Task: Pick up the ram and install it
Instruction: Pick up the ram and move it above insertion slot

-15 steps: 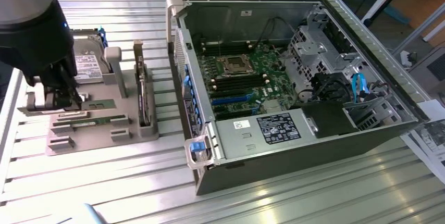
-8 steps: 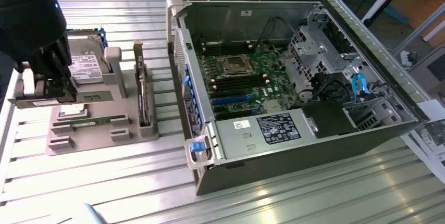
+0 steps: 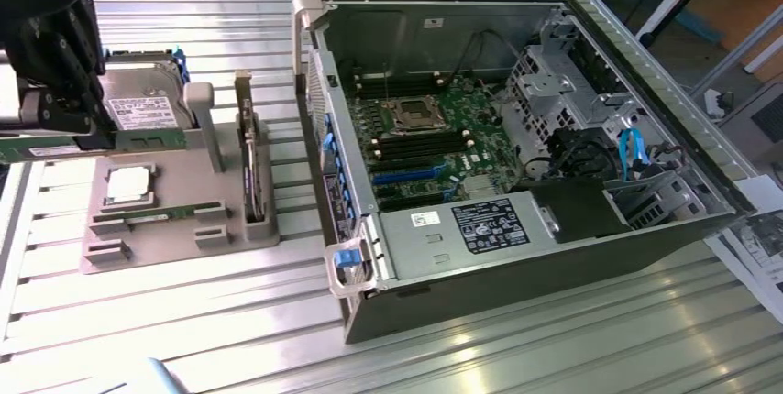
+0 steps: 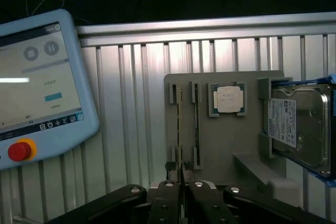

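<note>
At the exterior view's left, the black two-finger hand (image 3: 92, 142) is pressed together on the long, thin green ram stick (image 3: 149, 140), pinching it near mid-length and holding it level above the grey moulded parts holder (image 3: 183, 183) on the ribbed aluminium counter (image 3: 490, 339). The holder carries a square silver processor chip (image 3: 128, 183), a second green memory stick (image 3: 159, 216) in its slot and a silver hard drive (image 3: 147, 105). At the exterior view's right lies the open black computer case (image 3: 551, 270), its green motherboard (image 3: 423, 133) exposed.

tray (image 3: 183, 174) at the exterior view's left of computer case (image 3: 551, 275), processor (image 3: 128, 183) on tray
</note>
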`<state>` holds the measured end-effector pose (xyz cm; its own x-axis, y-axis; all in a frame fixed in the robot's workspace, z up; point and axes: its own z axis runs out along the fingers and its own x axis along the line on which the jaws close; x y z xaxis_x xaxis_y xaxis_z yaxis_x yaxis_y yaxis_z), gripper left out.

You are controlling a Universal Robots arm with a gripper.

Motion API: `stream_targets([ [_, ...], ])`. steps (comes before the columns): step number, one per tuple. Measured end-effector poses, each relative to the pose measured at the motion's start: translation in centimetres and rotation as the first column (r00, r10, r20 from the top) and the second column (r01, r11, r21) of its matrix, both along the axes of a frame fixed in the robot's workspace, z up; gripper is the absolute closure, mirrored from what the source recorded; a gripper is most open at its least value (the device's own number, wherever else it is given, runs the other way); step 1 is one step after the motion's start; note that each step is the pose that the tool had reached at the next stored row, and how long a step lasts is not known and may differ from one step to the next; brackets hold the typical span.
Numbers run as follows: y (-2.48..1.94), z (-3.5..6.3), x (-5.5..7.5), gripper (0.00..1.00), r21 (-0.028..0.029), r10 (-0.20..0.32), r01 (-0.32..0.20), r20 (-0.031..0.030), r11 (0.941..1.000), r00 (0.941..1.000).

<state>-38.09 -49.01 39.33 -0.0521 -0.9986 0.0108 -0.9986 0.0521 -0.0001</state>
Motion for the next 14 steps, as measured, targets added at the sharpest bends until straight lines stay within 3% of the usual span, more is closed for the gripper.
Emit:
stream_targets([
  [7,0.0,0.04,0.4,0.87,-0.0003,0.0,0.0,-0.0004,1.0,1.0],
  [14,0.0,-0.01,4.7,0.87,-0.0001,0.0,0.0,-0.0012,1.0,1.0],
])
